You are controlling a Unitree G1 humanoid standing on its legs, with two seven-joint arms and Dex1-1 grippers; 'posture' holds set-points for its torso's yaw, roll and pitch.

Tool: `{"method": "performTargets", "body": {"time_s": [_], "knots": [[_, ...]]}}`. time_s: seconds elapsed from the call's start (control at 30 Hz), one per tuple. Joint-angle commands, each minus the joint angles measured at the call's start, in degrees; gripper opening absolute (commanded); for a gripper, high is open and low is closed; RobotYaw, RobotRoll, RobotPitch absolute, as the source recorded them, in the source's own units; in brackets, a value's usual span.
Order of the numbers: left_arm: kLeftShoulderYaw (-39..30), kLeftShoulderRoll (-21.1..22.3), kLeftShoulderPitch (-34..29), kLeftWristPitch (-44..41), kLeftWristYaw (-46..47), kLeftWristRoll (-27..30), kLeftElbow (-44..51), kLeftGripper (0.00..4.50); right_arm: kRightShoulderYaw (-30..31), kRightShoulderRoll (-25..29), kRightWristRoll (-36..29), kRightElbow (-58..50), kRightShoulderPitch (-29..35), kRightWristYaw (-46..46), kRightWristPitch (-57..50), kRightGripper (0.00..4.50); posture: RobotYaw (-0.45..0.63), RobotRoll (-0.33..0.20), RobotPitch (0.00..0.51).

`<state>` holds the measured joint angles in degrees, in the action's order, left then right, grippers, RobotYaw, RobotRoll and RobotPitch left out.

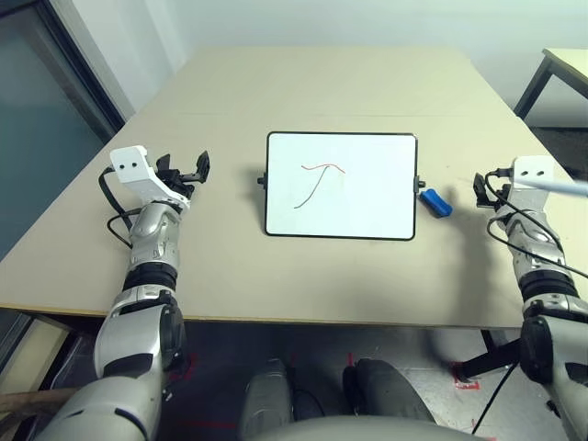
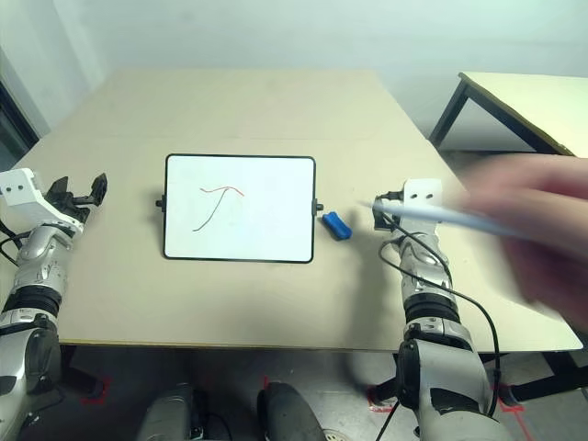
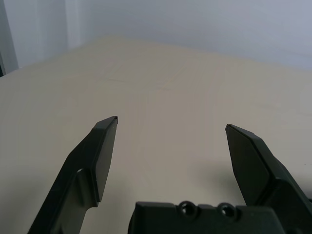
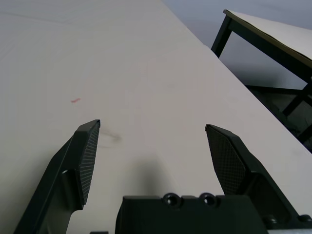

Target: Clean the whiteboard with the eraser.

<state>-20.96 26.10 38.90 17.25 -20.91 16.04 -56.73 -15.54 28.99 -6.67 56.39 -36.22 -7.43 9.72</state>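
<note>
Spanning the scene, the tabletop [image 1: 322, 83] leaves broad open room beyond the whiteboard [image 1: 367, 197], with its near edge well clear. The board looks rigid and smooth, probably light enough to skid under rubbing; steady it by its left frame. A person's hand [image 2: 547, 234] reaches in at right, near the right arm, so room there is tight. Both the left gripper [image 3: 171, 121] and right gripper [image 4: 153, 123] stand wide and empty. Just right of the board lies the blue eraser [image 1: 436, 203], likely light and slightly squashy; pinch its long sides midway.
</note>
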Motion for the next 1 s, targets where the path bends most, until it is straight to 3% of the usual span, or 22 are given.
{"method": "performTargets", "body": {"time_s": [0.03,0.27,0.6,0.8,1.0], "knots": [[-0.1,0.6,-1.1,-1.0,0.0,-0.2,0.0,4.5,-1.0,1.0,0.1,0.4,1.4,1.8,-1.3,4.49,-0.12,0.0,0.06],[0.7,2.2,2.4,-3.3,-3.6,-0.1,0.6,4.5,0.3,2.9,-1.5,-9.9,3.4,-4.1,-9.0,4.49,-0.15,0.0,0.062],[8.7,6.0,9.9,-21.7,-24.2,0.7,10.9,4.5,6.7,6.0,-4.8,-39.2,10.4,-19.1,-38.2,4.49,-0.17,0.0,0.043],[13.2,5.1,10.6,-29.8,-30.5,1.1,17.2,4.5,10.1,5.3,-4.7,-45.1,11.7,-23.0,-43.7,4.49,-0.16,0.0,0.031],[17.2,3.8,8.1,-39.7,-33.9,2.5,26.8,4.5,12.0,3.8,-3.3,-43.3,11.6,-23.1,-42.9,4.49,-0.15,0.0,0.027]]}}
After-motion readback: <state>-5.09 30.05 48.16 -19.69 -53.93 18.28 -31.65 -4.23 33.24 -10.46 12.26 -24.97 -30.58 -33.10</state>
